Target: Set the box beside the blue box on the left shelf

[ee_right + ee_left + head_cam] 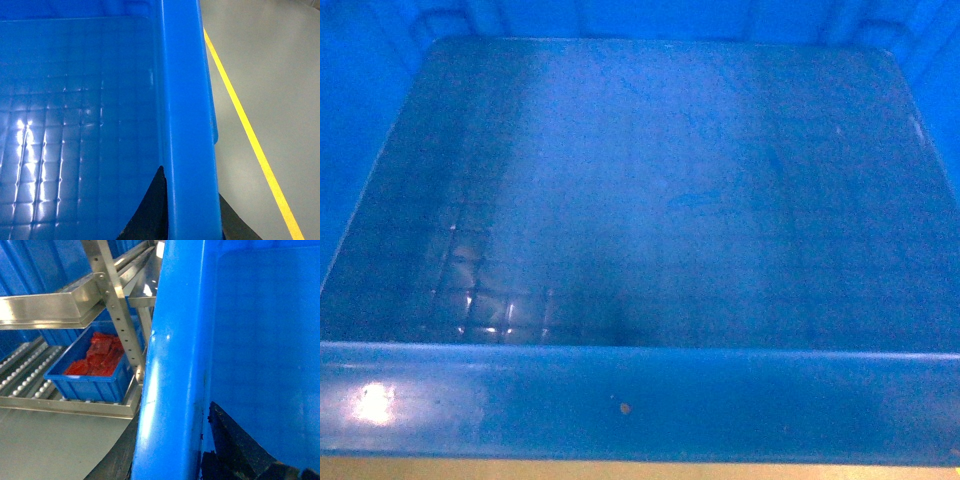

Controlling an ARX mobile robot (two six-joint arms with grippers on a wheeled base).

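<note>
Counted: 1 large blue plastic crate with grid-embossed floor (660,200), filling the head view, with 1 small brown speck (624,407) on its near rim. 1 smaller blue plastic bin of red items (92,371), red pieces too jumbled to number. 1 grey metal rack of white roller lanes (25,375), at least 3 lanes visible. 1 perforated steel upright post (122,325). 1 yellow painted floor line (252,140). 2 black pincers, 1 on each crate wall: left (225,445), right (167,207).
</note>
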